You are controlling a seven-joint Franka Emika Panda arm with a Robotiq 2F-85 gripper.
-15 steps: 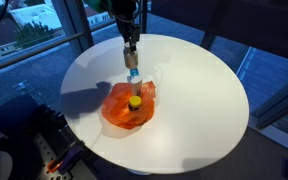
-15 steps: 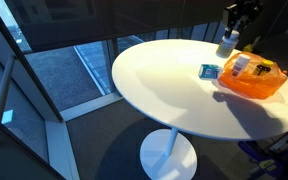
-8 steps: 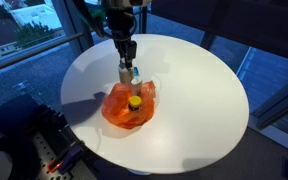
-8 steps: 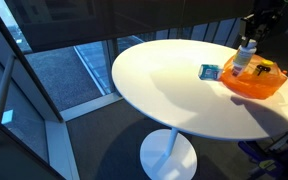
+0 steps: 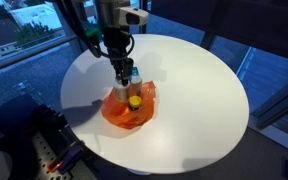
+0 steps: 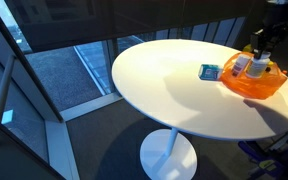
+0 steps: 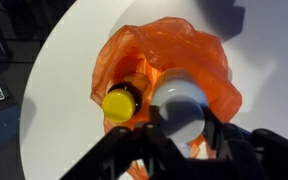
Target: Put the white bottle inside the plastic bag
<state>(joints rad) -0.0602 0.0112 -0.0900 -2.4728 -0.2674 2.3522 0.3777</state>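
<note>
Bottle and tool are together: your gripper (image 7: 184, 128) is pinching the white bottle (image 7: 179, 105), with the dark fingers (image 7: 216, 132) pressed against it from three and nine o'clock in the wrist view. You see the bottle end-on there, as a pale round face that fills the gap between the fingers, so it hangs straight below the tool.

Under it the orange plastic bag (image 7: 199, 55) spreads on the white table (image 7: 64, 60), and the bag's folds ring the bottle from nine o'clock over twelve to three. A yellow-capped bottle (image 7: 120, 103) lies inside the bag just beside the white one, at its nine o'clock, and the two look to be touching or nearly so.

In an exterior view the gripper (image 5: 128, 75) stands upright over the twelve o'clock edge of the bag (image 5: 124, 112), with the white bottle (image 5: 130, 82) at its tip and the yellow cap (image 5: 135, 100) just beside it at four o'clock. From the other side the bottle (image 6: 256, 67) sits low in the bag's mouth (image 6: 254, 86), and the gripper (image 6: 260, 58) holds it from above. You cannot tell from these views whether the bottle's base rests on the bag's floor. A blue packet (image 6: 210, 71) lies on the table (image 6: 164, 95) at the bag's nine o'clock, near it but apart.
</note>
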